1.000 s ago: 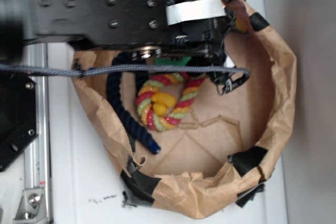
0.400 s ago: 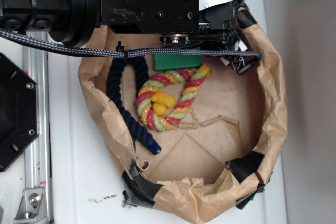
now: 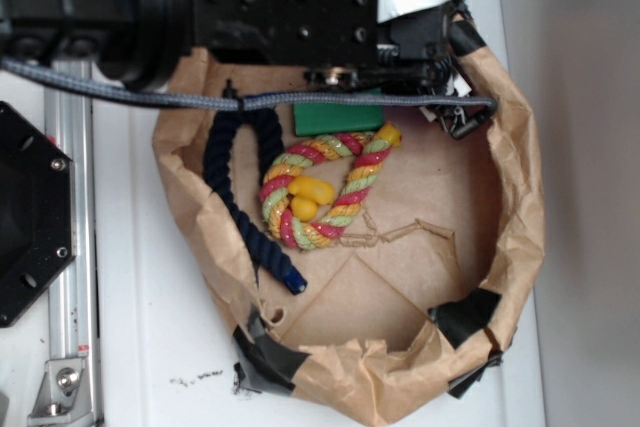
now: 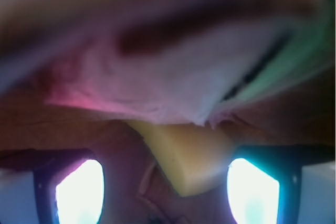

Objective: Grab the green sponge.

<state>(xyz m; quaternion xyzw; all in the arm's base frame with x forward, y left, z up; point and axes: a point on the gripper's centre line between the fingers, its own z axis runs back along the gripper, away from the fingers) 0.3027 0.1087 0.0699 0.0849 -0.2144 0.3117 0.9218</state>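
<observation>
The green sponge (image 3: 338,118) lies flat at the back of the paper bag's floor, just above the rope ring (image 3: 322,192). A grey cable crosses its top edge and the arm covers part of it. My gripper (image 4: 165,192) is open, its two bright pads wide apart. A corner of a yellow sponge (image 4: 184,156) shows between them, touching neither pad. In the exterior view the black gripper parts (image 3: 452,115) hang at the bag's back right, to the right of the green sponge. A blurred green strip (image 4: 307,45) shows at the wrist view's upper right.
A crumpled brown paper bag (image 3: 520,237) with black tape walls the work area. Inside lie the red-yellow-green rope ring and a dark blue rope (image 3: 243,192). A metal rail (image 3: 70,277) and a black plate (image 3: 25,217) stand left of the bag.
The arm has shifted toward the back and right over the last second, uncovering the green sponge. In the last half second it barely moved.
</observation>
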